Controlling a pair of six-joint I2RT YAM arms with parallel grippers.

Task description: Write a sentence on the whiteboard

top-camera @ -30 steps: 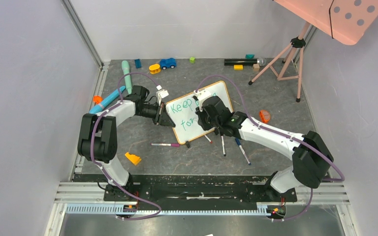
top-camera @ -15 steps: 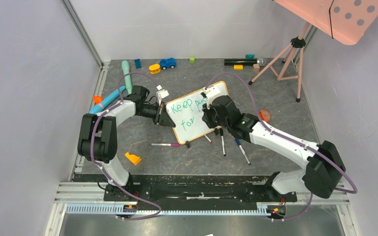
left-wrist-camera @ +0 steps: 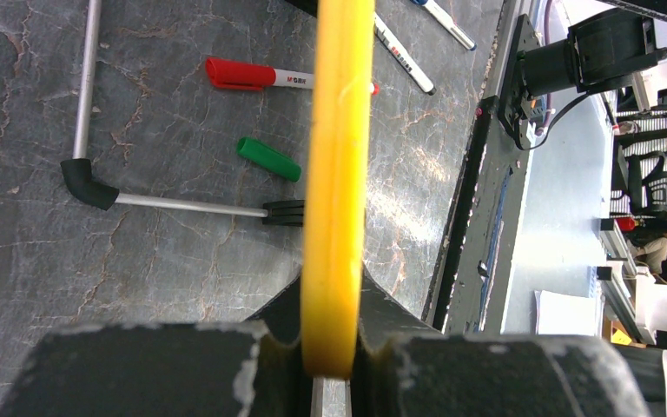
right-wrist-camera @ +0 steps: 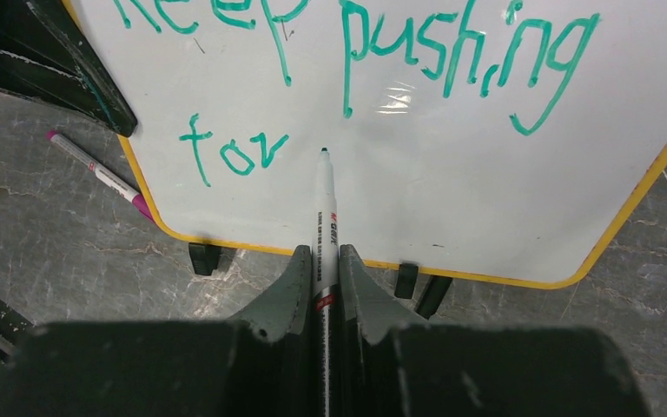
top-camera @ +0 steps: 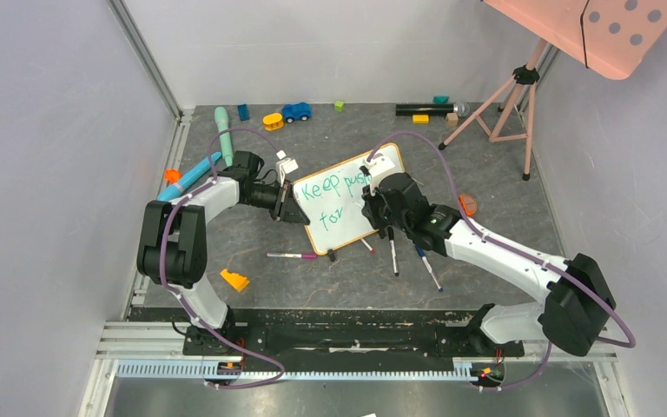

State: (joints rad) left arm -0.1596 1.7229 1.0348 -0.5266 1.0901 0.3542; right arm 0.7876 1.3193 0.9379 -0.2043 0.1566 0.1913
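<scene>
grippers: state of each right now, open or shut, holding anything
Left gripper: closed on the edge of the whiteboard.
Right gripper: closed on a marker, tip pointing at the whiteboard.

**Top external:** fixed high behind the arm bases, tilted down and forward. Takes in the whole table (top-camera: 252, 234), both arms entire, and the walls around. Farthest view; detail coarse.

**Left wrist:** mounted behind the left gripper (left-wrist-camera: 330, 352), sighting along its fingers. Very near: the whiteboard (left-wrist-camera: 339, 156) shows edge-on as a yellow-orange strip down mid-frame. Faces across the tabletop toward the near rail and the room past it.

**Right wrist:** behind the right gripper (right-wrist-camera: 324, 265), sighting along the pen (right-wrist-camera: 325, 208) onto the board's face. Near enough to read the sentence (right-wrist-camera: 356, 52).

**Shared:** board in all three. Top and right wrist both catch the writing and the pink-capped marker (right-wrist-camera: 95, 174) lying by the board's corner.
</scene>
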